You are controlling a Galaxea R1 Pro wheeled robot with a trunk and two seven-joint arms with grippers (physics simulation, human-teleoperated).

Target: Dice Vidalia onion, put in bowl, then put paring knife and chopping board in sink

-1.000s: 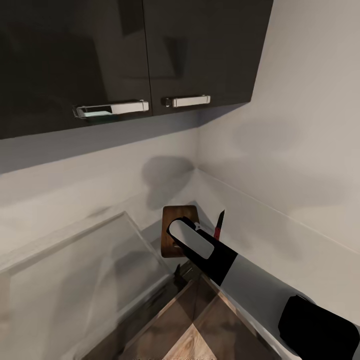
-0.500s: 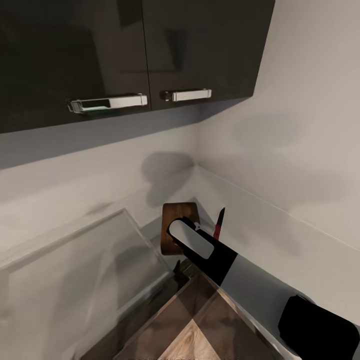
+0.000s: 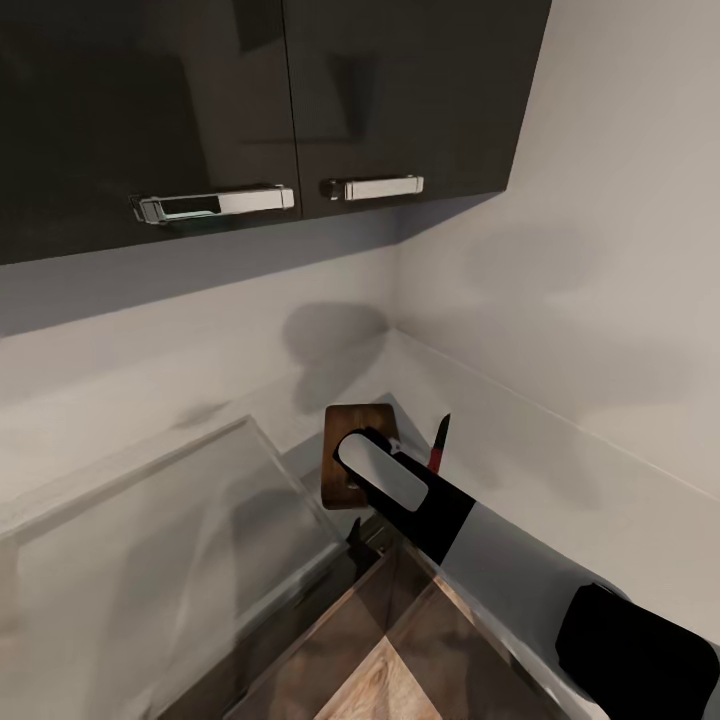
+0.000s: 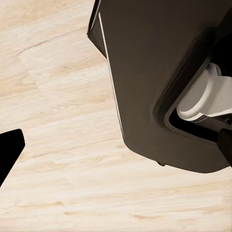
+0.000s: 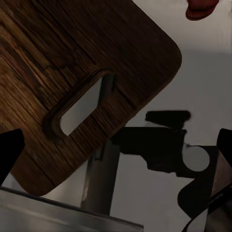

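Your right arm [image 3: 440, 510] is reaching forward over the grey countertop [image 3: 560, 470] toward the corner where the two pale walls are meeting. Its gripper [image 3: 352, 482] is hanging over the near end of the chopping board [image 3: 352, 425], which is lying flat on the countertop close to that corner, below the dark wall cabinets [image 3: 260, 100] with their two chrome handles [image 3: 372, 187]. In the right wrist view you are looking down at the chopping board [image 5: 72, 82]: brown wood with visible grain, rounded corners, and its slot-shaped handle hole [image 5: 82, 104] sitting nearer the left of the two dark fingertips [image 5: 9, 152] that are showing at the frame's edges. The fingers are standing wide apart and are gripping nothing. The paring knife [image 3: 440, 447] is lying on the countertop just beside the board, on its right, dark blade pointing away from you and dark red handle nearer the arm; the end of that red handle [image 5: 202, 8] is also appearing in the right wrist view, apart from the board. The left wrist view is showing a pale wood-grain floor [image 4: 58, 159] and a dark part of the robot's body [image 4: 154, 72]; two dark fingertips are visible there, and they are standing wide apart.
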